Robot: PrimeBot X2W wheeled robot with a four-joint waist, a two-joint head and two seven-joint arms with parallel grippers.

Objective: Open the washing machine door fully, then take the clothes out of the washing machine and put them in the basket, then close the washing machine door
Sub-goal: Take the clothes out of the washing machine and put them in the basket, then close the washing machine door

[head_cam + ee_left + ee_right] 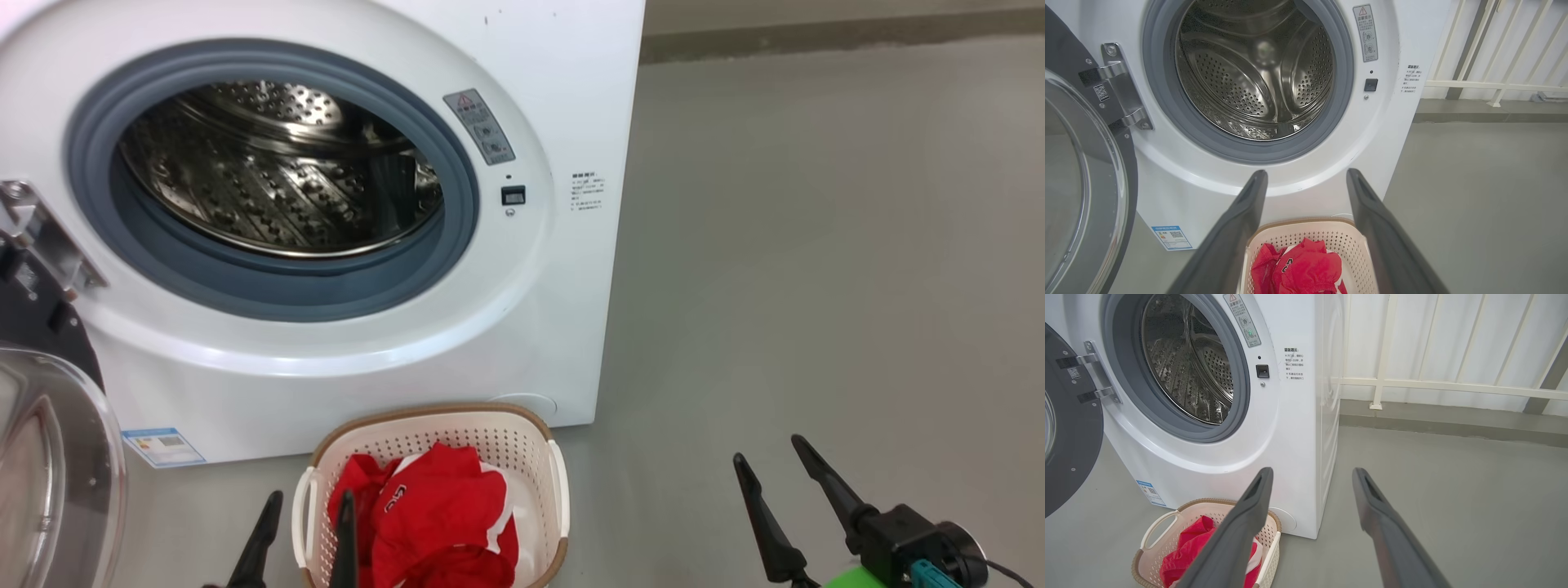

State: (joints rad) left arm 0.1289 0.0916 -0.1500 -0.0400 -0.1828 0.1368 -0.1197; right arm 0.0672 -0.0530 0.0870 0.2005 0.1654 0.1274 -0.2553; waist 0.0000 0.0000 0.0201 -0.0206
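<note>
- My left end effector (pixel 309 500): fingers apart, empty; the basket (pixel 424 411) just ahead holds the clothes (pixel 441 506).
- My right end effector (pixel 767 449): fingers apart, empty, well right of the basket.
- Washing machine door (pixel 49 457): stands open, left of my left end effector.

**A:** What do the two pincers look like?

**B:** Alike. The left pincer (pixel 310 494) and the right pincer (pixel 767 452) each have two long fingers (pixel 1237 228). These are matte dark grey to black, broad at the root and tapering toward the tip. A shallow slot (pixel 1370 486) is sunk into the inner face near the end.

**A:** And behind the right one?

**B:** A black boxy block (pixel 894 535), a teal plug (pixel 931 574), a thin black cable (pixel 1000 567) and a bright green patch (pixel 849 580).
</note>
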